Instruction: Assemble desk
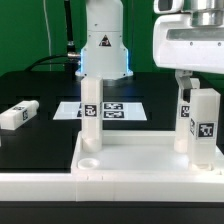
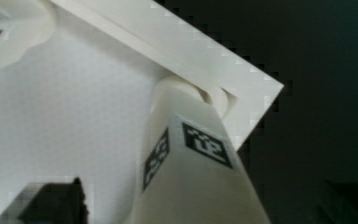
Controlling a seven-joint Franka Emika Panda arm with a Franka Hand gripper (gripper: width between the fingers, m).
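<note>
A: Is your pincer squeezing anything?
B: No, it's wide open. The standing leg sits between its fingers. The loose leg lies flat on the counter, far toward the exterior view's left.

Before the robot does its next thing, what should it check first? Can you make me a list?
1. Jaws open around the white plastic block leg with a black-and-white tag at the exterior view's right: ok, the wrist view shows a gap beside it.
2. That leg upright at its corner of the white rimmed tray-like desk top: ok. How deep it sits: cannot tell.
3. Second white block leg upright on the top: ok.
4. Third white block leg lying loose on the black table, nothing on it: ok.
5. Round corner socket at the near side free: ok.
6. Fourth leg found: ok, upright on the top.
</note>
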